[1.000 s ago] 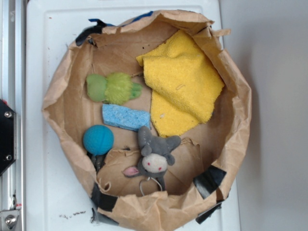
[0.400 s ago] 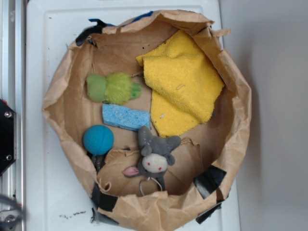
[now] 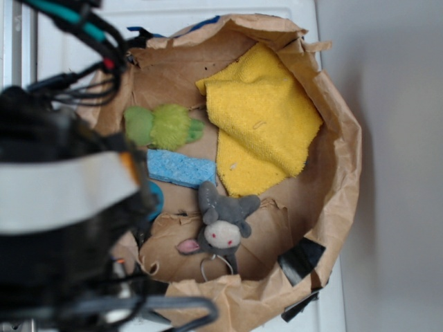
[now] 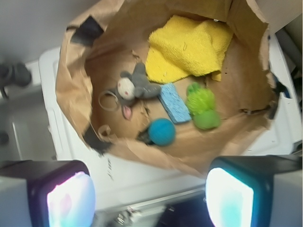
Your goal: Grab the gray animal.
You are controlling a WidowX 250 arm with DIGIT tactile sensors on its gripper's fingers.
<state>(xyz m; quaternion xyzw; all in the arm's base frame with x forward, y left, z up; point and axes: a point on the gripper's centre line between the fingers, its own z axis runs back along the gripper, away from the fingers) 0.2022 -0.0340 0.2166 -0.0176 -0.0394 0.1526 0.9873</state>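
1. Our gripper (image 4: 149, 198) hung spread and empty, high above the bag's (image 4: 71, 85) rim; nothing was grasped.
2. We saw the gray animal (image 3: 223, 225) inside, beside the sponge (image 3: 181, 169); descent and closing remained.

A brown paper bag (image 3: 339, 173) with rolled-down walls lay open on a white surface (image 3: 208, 7). Inside it were a yellow cloth (image 3: 263, 117), a fuzzy green plush toy (image 3: 163, 126), a blue sponge (image 3: 181, 168) and a blue ball (image 4: 162, 131).
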